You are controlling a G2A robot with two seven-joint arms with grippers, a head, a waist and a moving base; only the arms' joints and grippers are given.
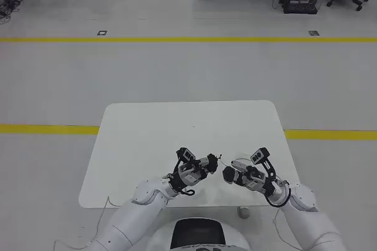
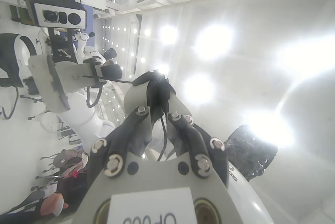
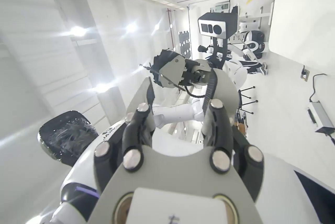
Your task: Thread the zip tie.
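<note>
Both arms hang over the near part of the white table (image 1: 176, 125), wrists turned inward so the two sets of jaws face each other close together. The left gripper (image 2: 154, 87) is clenched on a thin black zip tie (image 2: 120, 81). Its free end stretches across to the right gripper (image 3: 180, 79), whose jaws are spread apart.
</note>
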